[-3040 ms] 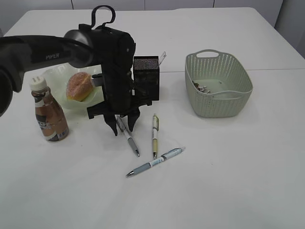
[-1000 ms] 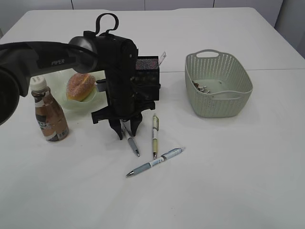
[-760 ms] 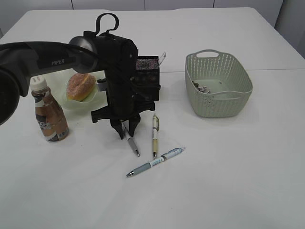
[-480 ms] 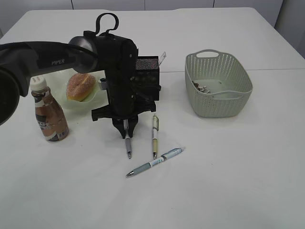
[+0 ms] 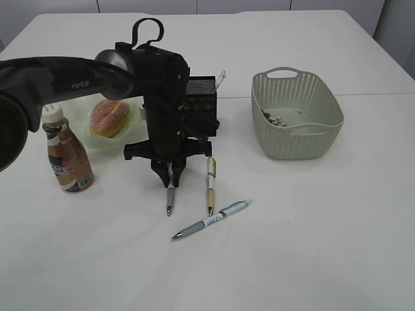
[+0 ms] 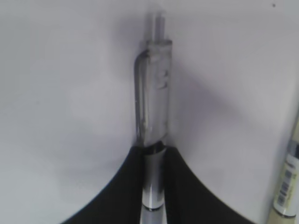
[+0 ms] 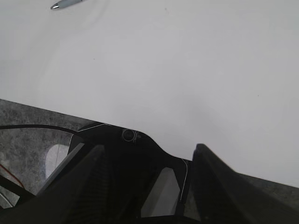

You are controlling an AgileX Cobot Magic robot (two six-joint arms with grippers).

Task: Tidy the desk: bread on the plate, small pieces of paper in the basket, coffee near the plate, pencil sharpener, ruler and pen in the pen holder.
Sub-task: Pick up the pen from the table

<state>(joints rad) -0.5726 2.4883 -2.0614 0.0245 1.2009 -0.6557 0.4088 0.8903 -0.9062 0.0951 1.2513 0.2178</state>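
Observation:
My left gripper [image 5: 170, 176] is shut on a silver-grey pen [image 5: 169, 197], whose tip points at the desk's front edge. The left wrist view shows the black fingers [image 6: 117, 191] clamping the pen [image 6: 154, 98] by its barrel. A yellowish pen [image 5: 210, 184] and a blue-grey pen [image 5: 211, 220] lie on the desk [image 5: 292, 246]. The pen holder [image 5: 201, 107] carries the ruler [image 5: 222, 78]. The bread [image 5: 109, 116] is on the plate [image 5: 83, 137], with the coffee [image 5: 67, 154] beside it. Paper scraps [image 5: 272, 118] lie in the basket [image 5: 297, 115]. My right gripper [image 7: 149, 186] is open and holds nothing. The pencil sharpener is out of view.
The left arm [image 5: 58, 71] reaches in from the left, over the plate. The right wrist view looks across bare white desk [image 7: 187, 70] with a pen tip [image 7: 65, 3] at the top left and the desk's near edge above grey floor [image 7: 28, 116].
The left jaws closed on the silver-grey pen. The pen swung from a slant into line with the fingers. The right gripper has not changed.

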